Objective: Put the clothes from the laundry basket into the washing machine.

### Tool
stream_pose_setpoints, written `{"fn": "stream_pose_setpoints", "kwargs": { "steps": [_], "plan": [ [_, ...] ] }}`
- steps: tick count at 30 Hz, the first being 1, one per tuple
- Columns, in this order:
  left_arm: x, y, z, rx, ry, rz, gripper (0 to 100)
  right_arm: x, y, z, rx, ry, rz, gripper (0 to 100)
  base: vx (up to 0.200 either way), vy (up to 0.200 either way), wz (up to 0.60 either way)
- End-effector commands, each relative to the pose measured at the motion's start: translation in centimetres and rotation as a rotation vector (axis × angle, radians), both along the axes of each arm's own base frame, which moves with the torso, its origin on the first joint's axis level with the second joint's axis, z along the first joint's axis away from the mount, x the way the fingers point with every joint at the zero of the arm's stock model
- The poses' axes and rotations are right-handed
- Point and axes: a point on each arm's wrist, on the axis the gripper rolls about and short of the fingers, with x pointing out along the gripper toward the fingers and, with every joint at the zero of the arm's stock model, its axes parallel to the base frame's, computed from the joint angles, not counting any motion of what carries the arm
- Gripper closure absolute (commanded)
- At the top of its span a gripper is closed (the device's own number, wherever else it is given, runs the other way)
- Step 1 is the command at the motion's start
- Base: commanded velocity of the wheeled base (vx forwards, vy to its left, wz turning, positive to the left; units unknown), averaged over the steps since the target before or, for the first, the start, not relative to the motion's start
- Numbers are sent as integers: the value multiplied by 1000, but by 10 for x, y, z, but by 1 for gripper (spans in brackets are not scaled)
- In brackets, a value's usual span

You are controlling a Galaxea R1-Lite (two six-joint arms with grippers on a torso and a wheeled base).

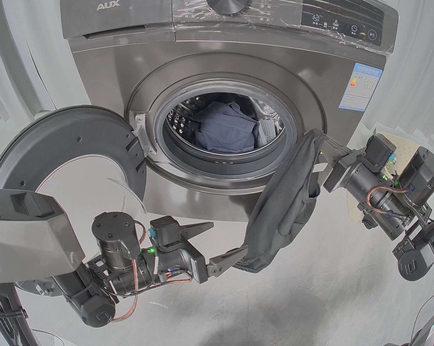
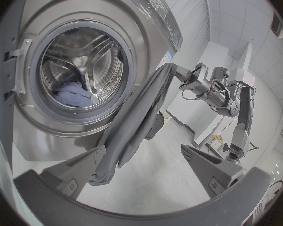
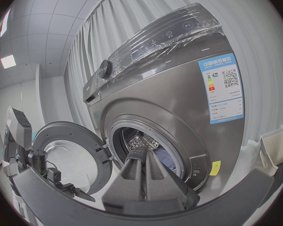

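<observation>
We find ourselves in a test lab or showroom rather than a home: the washing machine [image 3: 179, 110] facing the right pincer [image 3: 143, 153] wears plastic film [image 3: 166, 44] over its controls and an energy label [image 3: 224, 88]; white curtains [image 3: 132, 22] hang beyond it, and a grid-panel ceiling [image 3: 44, 19] with flat lights spreads overhead.

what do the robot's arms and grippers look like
The left arm and right arm are black, built from round motor housings, with copper-coloured cables looping at the wrists and small green lights. The left gripper and right gripper have dark grey wedge-shaped fingers.
</observation>
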Motion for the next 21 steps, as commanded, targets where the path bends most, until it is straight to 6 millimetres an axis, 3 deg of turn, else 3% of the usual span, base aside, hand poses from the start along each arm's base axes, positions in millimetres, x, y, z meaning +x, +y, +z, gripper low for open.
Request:
{"fn": "stream_pose_setpoints", "kwargs": {
  "steps": [1,14,21],
  "plan": [
    [5,-19,-4,-12,-13,-36,0,10,5,-7,-1,20,-22,100,0,0,0],
    [15,-48,-17,-19,-28,-43,0,17,19,-1,45,8,-27,100,0,0,0],
    [34,-71,-30,-35,-49,-23,0,13,27,2,57,3,5,100,0,0,0]
  ]
}}
